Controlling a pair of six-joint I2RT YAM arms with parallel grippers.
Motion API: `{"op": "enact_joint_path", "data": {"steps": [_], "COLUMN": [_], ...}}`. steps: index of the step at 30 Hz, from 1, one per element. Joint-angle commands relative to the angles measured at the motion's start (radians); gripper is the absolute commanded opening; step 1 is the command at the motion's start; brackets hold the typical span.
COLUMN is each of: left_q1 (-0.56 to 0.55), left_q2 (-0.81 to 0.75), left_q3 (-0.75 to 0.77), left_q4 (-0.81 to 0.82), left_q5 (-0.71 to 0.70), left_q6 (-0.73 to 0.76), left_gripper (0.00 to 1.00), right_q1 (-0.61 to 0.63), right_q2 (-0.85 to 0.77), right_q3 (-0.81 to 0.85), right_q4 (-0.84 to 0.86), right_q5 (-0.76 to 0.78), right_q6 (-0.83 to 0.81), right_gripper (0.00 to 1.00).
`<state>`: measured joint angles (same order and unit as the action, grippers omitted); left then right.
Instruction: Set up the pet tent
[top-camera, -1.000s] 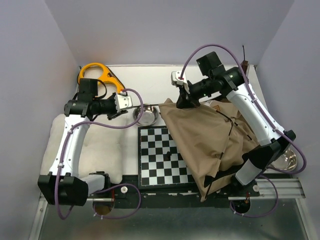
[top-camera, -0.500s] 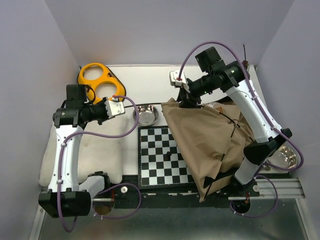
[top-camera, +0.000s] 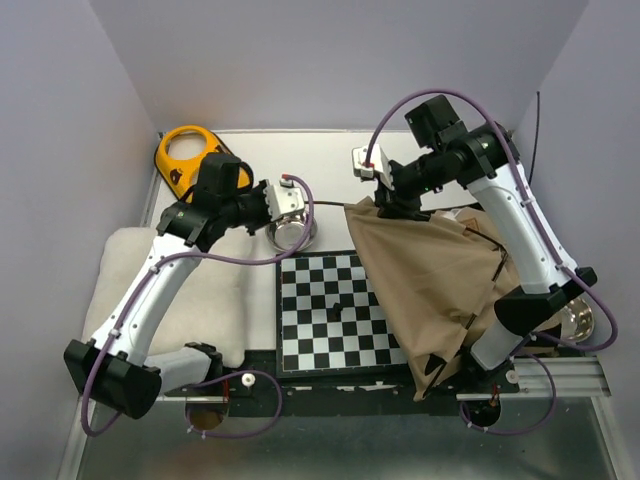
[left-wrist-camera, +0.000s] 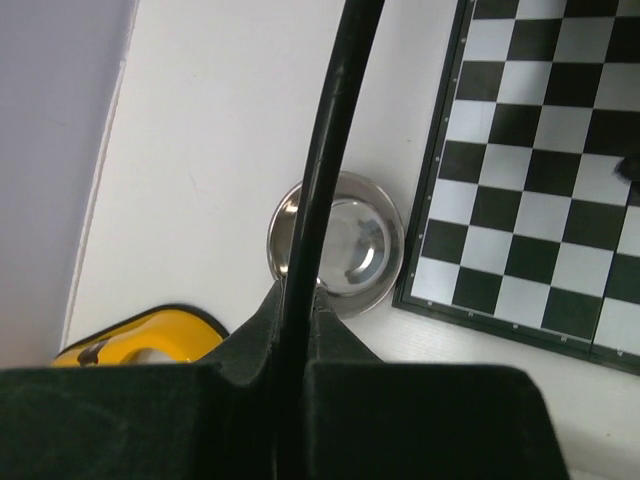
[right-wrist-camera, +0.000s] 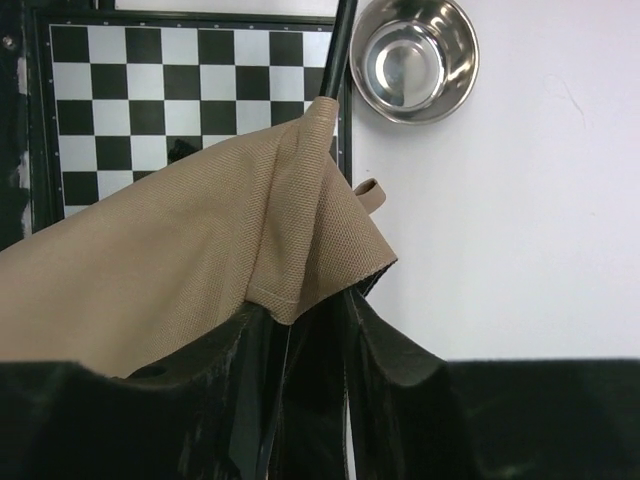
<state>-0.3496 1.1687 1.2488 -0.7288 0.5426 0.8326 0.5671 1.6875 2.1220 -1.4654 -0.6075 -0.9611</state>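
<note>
Left wrist view: left gripper (left-wrist-camera: 298, 305) clamping tight on pole (left-wrist-camera: 335, 130).
Risk: right gripper (right-wrist-camera: 300, 320) gaping partly around pet tent (right-wrist-camera: 180, 240) corner; unheld fabric could be slipping off pole under pull.

Thin pole (left-wrist-camera: 335, 150) in left hand (left-wrist-camera: 295, 305); bowl (left-wrist-camera: 368, 250) behind.

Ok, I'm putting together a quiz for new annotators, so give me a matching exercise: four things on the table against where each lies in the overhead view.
Things:
1. pet tent
2. chessboard
3. white cushion
4. yellow ring-shaped thing

Places:
A. back left corner
B. left side, near half
C. centre, near edge
D. right side, lying over part of the chessboard

Pairs: 1-D, 2-C, 3-B, 4-A
</note>
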Motion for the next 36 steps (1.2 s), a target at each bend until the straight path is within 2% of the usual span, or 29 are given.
{"op": "enact_joint_path", "data": {"steps": [1, 6, 21, 24, 27, 29, 30, 33, 36], "left_q1": [-0.199, -0.265, -0.456, -0.474, -0.479, -0.485, -0.488, -0.517, -0.525], "left_q2": [0.057, 0.115, 0.2, 0.212, 0.213, 0.207, 0.207, 0.226, 0.243], "left_q3": [0.029, 0.058, 0.103, 0.109, 0.104, 0.087, 0.081, 0.106, 0.129], "left_q4": [0.298, 0.374, 0.617, 0.647, 0.684, 0.722, 0.755, 0.763, 0.782], "left_q5": [0.175, 0.139, -0.009, -0.021, -0.024, -0.03, -0.033, -0.035, -0.026], "left_q6": [-0.148, -0.197, -0.332, -0.342, -0.378, -0.403, -0.414, -0.417, -0.446], "left_gripper": [0.0, 0.0, 0.0, 0.0, 0.0, 0.0, 0.0, 0.0, 0.0], "right_q1": [0.065, 0.071, 0.111, 0.114, 0.116, 0.114, 0.114, 0.116, 0.12], "right_q2": [0.015, 0.023, 0.074, 0.07, 0.063, 0.058, 0.057, 0.081, 0.101], "right_q3": [-0.004, 0.001, 0.036, 0.026, 0.012, 0.001, 0.0, 0.029, 0.059], "right_q4": [0.134, 0.145, 0.18, 0.181, 0.189, 0.2, 0.204, 0.188, 0.166], "right_q5": [-0.207, -0.225, -0.256, -0.253, -0.255, -0.253, -0.253, -0.267, -0.273], "right_q6": [0.027, 0.039, 0.078, 0.085, 0.09, 0.101, 0.113, 0.13, 0.124], "right_gripper": [0.4, 0.36, 0.36, 0.29, 0.07, 0.02, 0.04, 0.2, 0.24]}}
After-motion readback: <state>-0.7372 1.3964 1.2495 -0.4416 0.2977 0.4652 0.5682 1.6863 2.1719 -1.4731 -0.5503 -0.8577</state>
